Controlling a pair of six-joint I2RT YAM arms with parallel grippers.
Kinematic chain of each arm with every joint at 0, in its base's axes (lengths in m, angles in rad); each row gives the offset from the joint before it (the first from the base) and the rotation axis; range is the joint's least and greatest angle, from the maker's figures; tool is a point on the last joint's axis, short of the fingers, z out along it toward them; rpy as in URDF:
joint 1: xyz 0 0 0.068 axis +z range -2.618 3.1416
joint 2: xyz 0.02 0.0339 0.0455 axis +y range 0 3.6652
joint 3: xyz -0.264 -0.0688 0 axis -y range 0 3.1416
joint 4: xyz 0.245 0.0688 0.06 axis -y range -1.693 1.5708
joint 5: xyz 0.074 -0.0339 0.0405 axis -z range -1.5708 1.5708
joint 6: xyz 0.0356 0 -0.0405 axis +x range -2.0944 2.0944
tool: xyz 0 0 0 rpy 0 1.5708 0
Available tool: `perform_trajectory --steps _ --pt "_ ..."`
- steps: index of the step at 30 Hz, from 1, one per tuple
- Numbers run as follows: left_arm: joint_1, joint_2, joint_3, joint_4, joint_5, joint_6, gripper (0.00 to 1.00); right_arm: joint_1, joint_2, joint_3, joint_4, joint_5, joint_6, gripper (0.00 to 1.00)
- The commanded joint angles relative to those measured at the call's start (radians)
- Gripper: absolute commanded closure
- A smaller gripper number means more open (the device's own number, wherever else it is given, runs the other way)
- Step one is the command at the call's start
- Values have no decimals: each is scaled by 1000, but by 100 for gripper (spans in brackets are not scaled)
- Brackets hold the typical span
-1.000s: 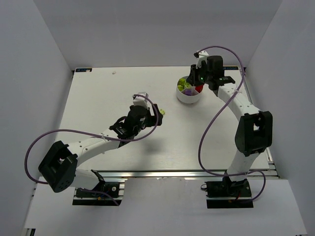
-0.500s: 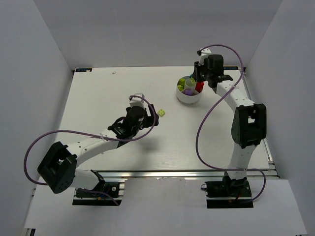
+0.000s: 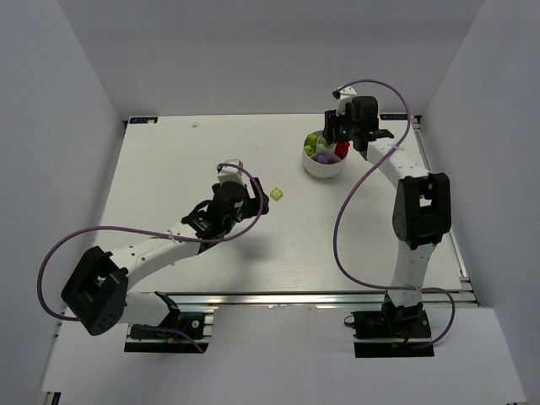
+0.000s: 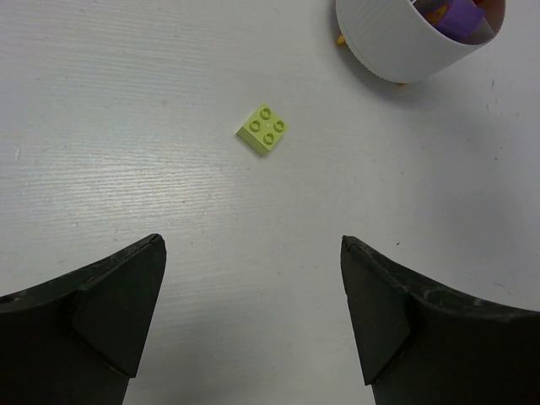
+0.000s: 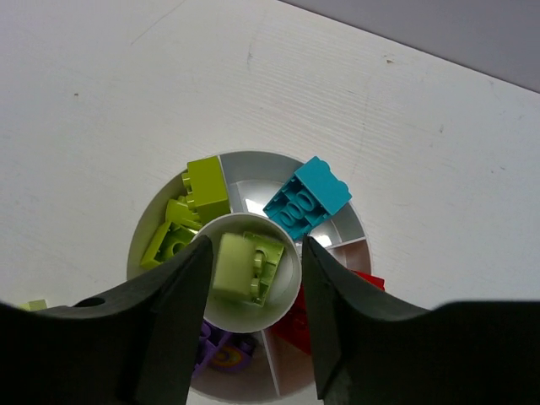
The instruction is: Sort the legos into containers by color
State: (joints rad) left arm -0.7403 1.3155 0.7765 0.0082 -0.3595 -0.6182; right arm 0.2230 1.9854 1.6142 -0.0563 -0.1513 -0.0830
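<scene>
The left hand (image 4: 251,253) is hanging wide open over the bench (image 4: 126,126), holding nothing. A loose lime brick (image 4: 262,129) is lying ahead of it, near the white dish (image 4: 396,46). The right hand (image 5: 255,253) is hovering open above the dish, with another green brick (image 5: 247,266) lying in the middle well between its fingers.

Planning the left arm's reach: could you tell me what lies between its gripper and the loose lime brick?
Only bare table separates the left gripper from the lime brick, as the left wrist view shows.
</scene>
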Motion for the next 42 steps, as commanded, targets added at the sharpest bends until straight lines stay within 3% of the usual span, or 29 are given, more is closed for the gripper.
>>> perform_trajectory --steps 1,5,7,8,10,11,13,15,16,19,22,26,32,42 --pt "7 -39 -10 -1 -15 -6 7 -1 -7 52 32 -25 -9 46" --pt "9 -38 -6 -2 -13 -6 7 -2 -39 52 21 -74 -20 41" --pt "10 -41 -5 -2 -18 -5 7 -2 -84 35 12 -155 -113 35" --pt "12 -47 -6 -2 -22 -5 7 -2 -105 21 -2 -277 -162 25" --pt "18 -56 -8 -8 -33 -8 7 -2 -167 -14 -33 -443 -337 14" --pt "21 -64 -8 -40 -47 -11 8 -1 -184 -49 -59 -584 -401 11" --pt "39 -88 -13 -53 -52 -23 10 27 -217 -80 -129 -636 -516 11" --pt "62 -123 -28 -57 -36 -26 16 88 -212 -79 -203 -544 -535 14" --pt "71 -137 -32 -60 -32 -31 24 108 -200 -77 -214 -466 -484 17" --pt "110 -197 -59 -74 -19 -58 33 180 -160 -57 -278 -394 -375 30" --pt "147 -260 -86 -105 -18 -89 32 255 -122 -43 -306 -272 -312 30" --pt "171 -334 -129 -143 -29 -121 27 337 -36 38 -373 -113 -193 24" --pt "177 -397 -174 -169 -41 -152 27 381 116 179 -450 50 -161 20" --pt "182 -383 -174 -171 -36 -152 26 397 208 194 -478 39 -210 26"
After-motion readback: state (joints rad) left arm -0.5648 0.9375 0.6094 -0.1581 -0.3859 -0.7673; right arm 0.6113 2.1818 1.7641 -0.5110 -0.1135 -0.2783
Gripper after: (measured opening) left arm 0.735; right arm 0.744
